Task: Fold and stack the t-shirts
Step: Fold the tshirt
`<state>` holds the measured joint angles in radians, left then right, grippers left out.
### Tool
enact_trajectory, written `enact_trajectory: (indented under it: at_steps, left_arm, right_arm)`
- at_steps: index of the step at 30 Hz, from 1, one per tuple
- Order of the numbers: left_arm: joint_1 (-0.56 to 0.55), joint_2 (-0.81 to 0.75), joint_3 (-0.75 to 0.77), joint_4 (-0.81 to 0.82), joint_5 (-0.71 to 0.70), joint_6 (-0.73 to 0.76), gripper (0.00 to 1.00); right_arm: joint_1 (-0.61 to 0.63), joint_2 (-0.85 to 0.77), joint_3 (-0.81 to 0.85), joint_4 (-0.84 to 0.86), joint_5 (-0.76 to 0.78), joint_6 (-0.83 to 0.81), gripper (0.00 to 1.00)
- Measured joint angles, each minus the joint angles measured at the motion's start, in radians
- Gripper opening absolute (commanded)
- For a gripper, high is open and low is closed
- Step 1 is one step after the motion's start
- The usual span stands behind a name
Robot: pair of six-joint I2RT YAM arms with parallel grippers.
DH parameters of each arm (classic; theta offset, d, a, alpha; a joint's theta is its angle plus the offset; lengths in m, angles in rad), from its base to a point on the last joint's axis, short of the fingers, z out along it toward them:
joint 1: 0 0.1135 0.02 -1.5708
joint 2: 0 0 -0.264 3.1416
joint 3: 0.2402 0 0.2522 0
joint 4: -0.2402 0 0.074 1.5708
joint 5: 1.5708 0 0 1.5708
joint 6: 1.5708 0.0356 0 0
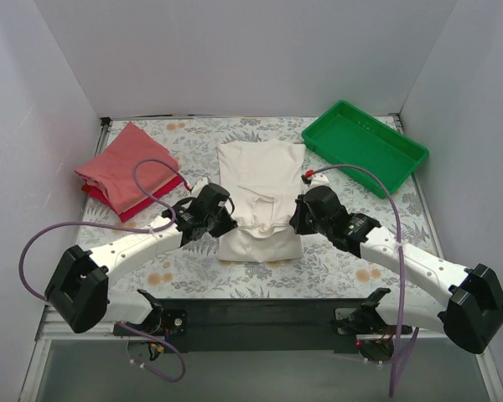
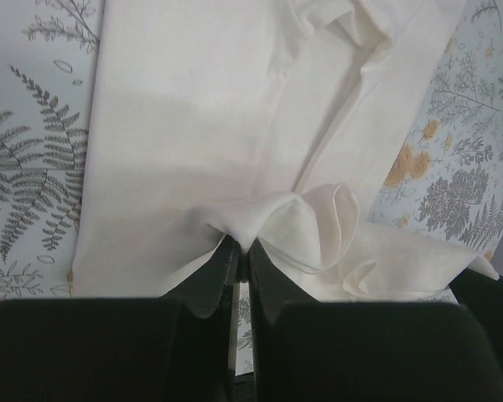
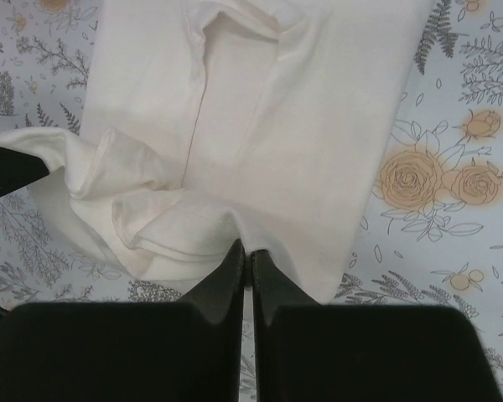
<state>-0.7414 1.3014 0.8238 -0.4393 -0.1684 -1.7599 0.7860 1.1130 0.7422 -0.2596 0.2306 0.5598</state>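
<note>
A cream-white t-shirt lies as a long folded strip in the middle of the table, plain side up. My left gripper is shut on its near left edge, the cloth bunched at the fingertips. On the other side, my right gripper is shut on the near right edge, pinching a fold. Between the two grips the lifted hem sags and wrinkles. At the back left sit a folded salmon-pink t-shirt and under it a red t-shirt.
A green plastic tray stands at the back right, at an angle. White walls close in the table on three sides. Floral tablecloth shows around the shirt. Purple cables loop off both arms.
</note>
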Motion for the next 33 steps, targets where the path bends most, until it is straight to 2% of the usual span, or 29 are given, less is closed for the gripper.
enact_trajectory:
  at_steps: [12, 25, 26, 28, 29, 30, 31, 32, 33]
  left_arm:
    - [0.098, 0.175, 0.159, 0.026, 0.0, 0.124, 0.0]
    - [0.183, 0.348, 0.243, 0.029, 0.031, 0.165, 0.01]
    - [0.19, 0.361, 0.248, 0.029, 0.036, 0.167, 0.07]
    - [0.198, 0.382, 0.26, 0.028, 0.047, 0.172, 0.28]
    - [0.203, 0.394, 0.27, 0.027, 0.052, 0.179, 0.47]
    - [0.205, 0.405, 0.282, 0.027, 0.056, 0.187, 0.61]
    - [0.208, 0.412, 0.292, 0.027, 0.061, 0.192, 0.87]
    - [0.209, 0.415, 0.301, 0.027, 0.064, 0.193, 0.92]
    - [0.209, 0.415, 0.306, 0.027, 0.065, 0.19, 0.92]
  right_arm:
    - [-0.166, 0.184, 0.11, 0.058, -0.116, -0.071, 0.01]
    - [-0.246, 0.38, 0.22, 0.078, -0.186, -0.102, 0.01]
    - [-0.253, 0.397, 0.23, 0.079, -0.193, -0.105, 0.03]
    - [-0.263, 0.428, 0.248, 0.08, -0.207, -0.109, 0.23]
    - [-0.268, 0.443, 0.258, 0.08, -0.217, -0.11, 0.34]
    - [-0.273, 0.455, 0.268, 0.08, -0.228, -0.114, 0.53]
    - [-0.276, 0.465, 0.278, 0.08, -0.238, -0.114, 0.62]
    - [-0.278, 0.47, 0.286, 0.08, -0.245, -0.118, 0.8]
    - [-0.28, 0.472, 0.294, 0.08, -0.252, -0.12, 0.88]
